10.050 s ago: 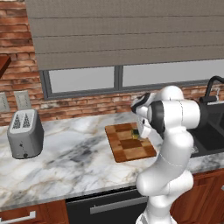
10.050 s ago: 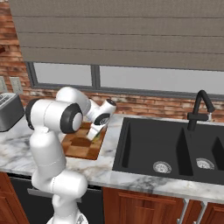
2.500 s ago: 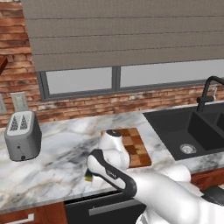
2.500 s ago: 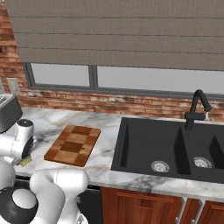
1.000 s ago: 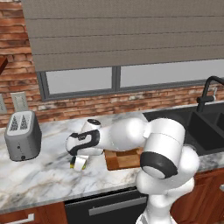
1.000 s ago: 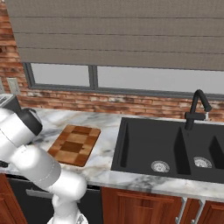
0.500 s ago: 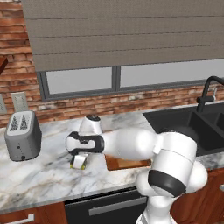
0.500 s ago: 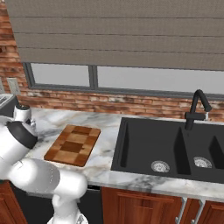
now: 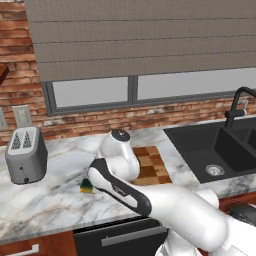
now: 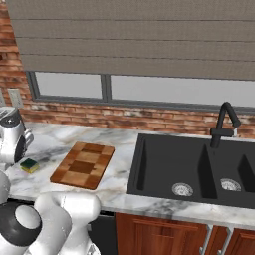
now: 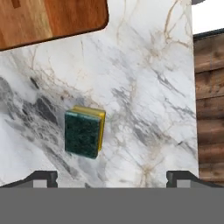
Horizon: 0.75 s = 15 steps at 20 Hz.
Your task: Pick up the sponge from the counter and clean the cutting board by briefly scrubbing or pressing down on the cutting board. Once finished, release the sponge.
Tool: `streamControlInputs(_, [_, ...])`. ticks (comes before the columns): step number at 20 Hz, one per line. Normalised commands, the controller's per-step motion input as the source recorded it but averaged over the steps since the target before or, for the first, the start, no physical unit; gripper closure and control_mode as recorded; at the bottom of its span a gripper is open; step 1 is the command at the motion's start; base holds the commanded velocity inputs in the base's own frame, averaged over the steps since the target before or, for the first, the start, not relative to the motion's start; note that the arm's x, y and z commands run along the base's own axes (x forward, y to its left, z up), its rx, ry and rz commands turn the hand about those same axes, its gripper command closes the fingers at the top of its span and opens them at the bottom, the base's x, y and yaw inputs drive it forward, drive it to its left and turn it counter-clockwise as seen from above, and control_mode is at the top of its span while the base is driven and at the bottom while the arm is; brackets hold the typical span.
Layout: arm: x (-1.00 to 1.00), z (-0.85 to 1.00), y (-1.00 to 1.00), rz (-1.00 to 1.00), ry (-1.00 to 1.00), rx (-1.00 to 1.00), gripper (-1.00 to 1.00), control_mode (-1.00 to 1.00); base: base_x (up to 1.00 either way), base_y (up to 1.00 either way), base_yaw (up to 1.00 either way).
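The sponge (image 11: 84,132), dark green on top with a yellow edge, lies flat on the marble counter (image 11: 144,87). It sits just left of the checkered wooden cutting board (image 9: 151,165), clear of it; the sponge (image 9: 87,186) also rests around the middle of the counter's depth. From the right side the sponge (image 10: 30,165) lies beside the cutting board (image 10: 83,165). My gripper (image 11: 112,179) hangs above the sponge, open wide, with nothing between its fingertips (image 11: 43,178). A corner of the cutting board (image 11: 43,17) shows at the top left of the hand view.
A silver toaster (image 9: 25,155) stands at the counter's left end. A black double sink (image 10: 194,169) with a dark faucet (image 10: 224,124) lies right of the board. Brick wall and window run behind. My white arm (image 9: 150,200) crosses the board's front.
The arm has drawn up and back from the sponge. The sponge stays where it was on the counter left of the board. The jaws stand slightly wider.
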Motion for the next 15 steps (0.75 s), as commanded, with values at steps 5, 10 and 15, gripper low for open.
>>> streamControlInputs(5, [-0.58, 0.6, -0.36, 0.0, -0.22, 0.0, -1.0, -1.0, 0.0, 0.0, 0.0])
streamControlInputs(10, [-0.47, 0.63, -0.45, -0.01, -0.19, 0.0, -1.0, -1.0, 0.0, 0.0, 0.0])
streamControlInputs(15, [-0.38, 0.65, -0.44, -0.02, -0.14, 0.0, -1.0, -1.0, 0.0, 0.0, 0.0])
